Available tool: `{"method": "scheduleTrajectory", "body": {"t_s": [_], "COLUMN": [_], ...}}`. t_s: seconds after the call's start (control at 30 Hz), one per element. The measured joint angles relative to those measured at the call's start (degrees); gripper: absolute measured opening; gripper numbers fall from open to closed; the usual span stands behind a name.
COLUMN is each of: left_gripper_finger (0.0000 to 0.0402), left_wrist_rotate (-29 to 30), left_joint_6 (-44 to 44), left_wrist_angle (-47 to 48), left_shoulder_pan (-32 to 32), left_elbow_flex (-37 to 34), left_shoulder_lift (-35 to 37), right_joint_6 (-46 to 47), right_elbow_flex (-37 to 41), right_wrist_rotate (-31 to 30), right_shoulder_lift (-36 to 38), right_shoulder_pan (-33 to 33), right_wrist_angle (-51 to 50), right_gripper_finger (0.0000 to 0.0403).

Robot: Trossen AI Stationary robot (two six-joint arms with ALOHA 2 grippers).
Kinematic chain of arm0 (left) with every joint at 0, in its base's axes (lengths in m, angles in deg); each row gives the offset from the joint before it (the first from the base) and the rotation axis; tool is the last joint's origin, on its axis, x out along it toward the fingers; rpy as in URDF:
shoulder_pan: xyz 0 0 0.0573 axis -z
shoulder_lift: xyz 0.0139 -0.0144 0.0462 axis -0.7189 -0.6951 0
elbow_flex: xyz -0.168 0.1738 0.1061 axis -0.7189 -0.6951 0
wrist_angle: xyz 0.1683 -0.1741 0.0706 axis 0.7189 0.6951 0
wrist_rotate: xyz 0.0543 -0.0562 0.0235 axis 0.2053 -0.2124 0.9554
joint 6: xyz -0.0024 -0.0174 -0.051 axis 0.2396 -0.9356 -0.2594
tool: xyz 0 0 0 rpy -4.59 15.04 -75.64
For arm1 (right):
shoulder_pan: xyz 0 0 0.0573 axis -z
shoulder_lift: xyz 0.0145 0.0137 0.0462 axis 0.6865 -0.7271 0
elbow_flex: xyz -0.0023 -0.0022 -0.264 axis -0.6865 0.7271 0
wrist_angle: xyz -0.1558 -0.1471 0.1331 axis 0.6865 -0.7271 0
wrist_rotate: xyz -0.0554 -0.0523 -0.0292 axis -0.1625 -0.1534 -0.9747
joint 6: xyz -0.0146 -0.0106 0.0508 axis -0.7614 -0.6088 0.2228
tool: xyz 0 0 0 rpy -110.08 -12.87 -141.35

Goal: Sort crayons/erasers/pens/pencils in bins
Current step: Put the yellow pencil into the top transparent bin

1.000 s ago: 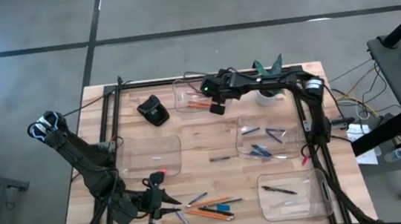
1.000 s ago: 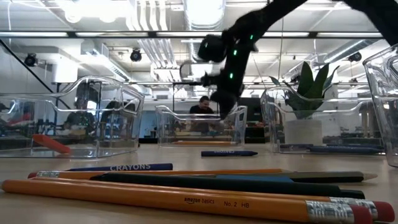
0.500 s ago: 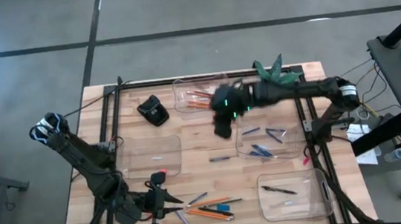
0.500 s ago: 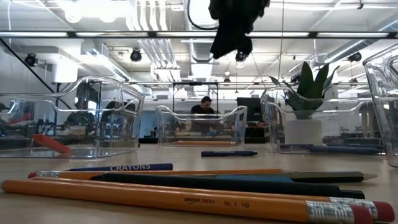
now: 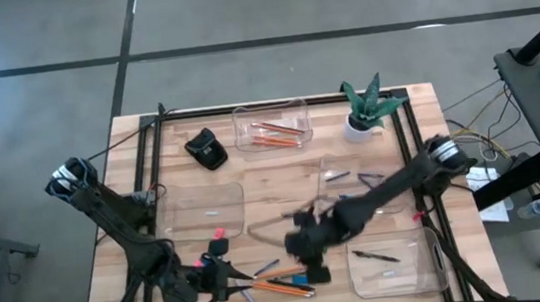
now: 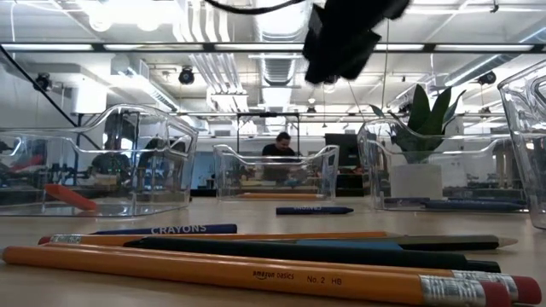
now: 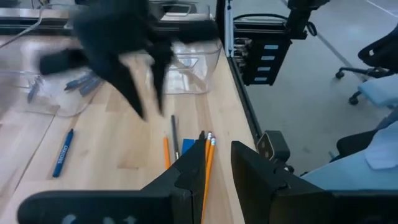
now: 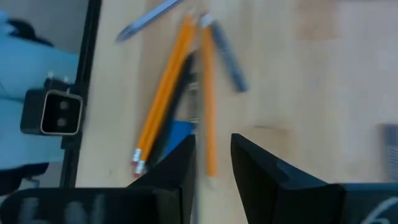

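1. Four clear bins sit on the wooden table (image 5: 274, 186): the far bin (image 5: 271, 128) holds orange pencils, the left bin (image 5: 201, 210) a tiny pink piece, the right bin (image 5: 359, 188) blue crayons, and the near-right bin (image 5: 393, 264) a dark pen.
2. Unsorted pencils (image 5: 286, 282), pens and a crayon lie in a loose pile on the table's near edge, between the two grippers.
3. One blue crayon (image 5: 297, 213) lies alone on the wood between the left and right bins.
4. The right gripper (image 5: 311, 252) hangs above the pile, blurred; in its wrist view its fingers (image 8: 264, 171) stand a little apart with nothing between them, and the pencils (image 8: 163, 102) show beyond.
5. The left gripper (image 5: 225, 281) rests at the near-left edge beside the pile; its fingers (image 7: 255, 165) are slightly parted and hold nothing.
6. A black lump (image 5: 209, 149) sits near the far-left corner, and a potted plant (image 5: 364, 108) stands just right of the far bin.
7. A dark frame (image 5: 156, 168) runs along the table's edges; grey concrete floor (image 5: 238, 34) surrounds it.
8. From table height the room shows ceiling ducts (image 6: 213, 64), light strips, and a person (image 6: 279, 147) seated behind the far bin (image 6: 275, 173).
9. Nearest in that view lie a pencil (image 6: 247, 275) and a blue stick (image 6: 166, 229) printed "CRAYONS".
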Motion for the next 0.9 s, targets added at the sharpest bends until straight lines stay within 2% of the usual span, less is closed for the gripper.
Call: {"method": "scheduleTrajectory", "body": {"t_s": [0.43,0.9], "left_gripper_finger": [0.0061,0.0061], "left_wrist_rotate": [-4.0,-4.0], "left_joint_6": [-0.1,-0.3], "left_wrist_angle": [0.1,-1.1], "left_shoulder_pan": [4.0,6.1], "left_elbow_flex": [0.3,0.3], "left_shoulder_lift": [1.8,1.8], "right_joint_6": [0.8,-1.1], "right_elbow_flex": [-5.7,-8.0], "right_wrist_rotate": [-0.2,-5.4], "right_shoulder_lift": [-13.4,-18.1], "right_shoulder_pan": [-2.1,-1.9], "right_wrist_angle": [6.6,4.7], "right_gripper_finger": [0.0093,0.0093]}}
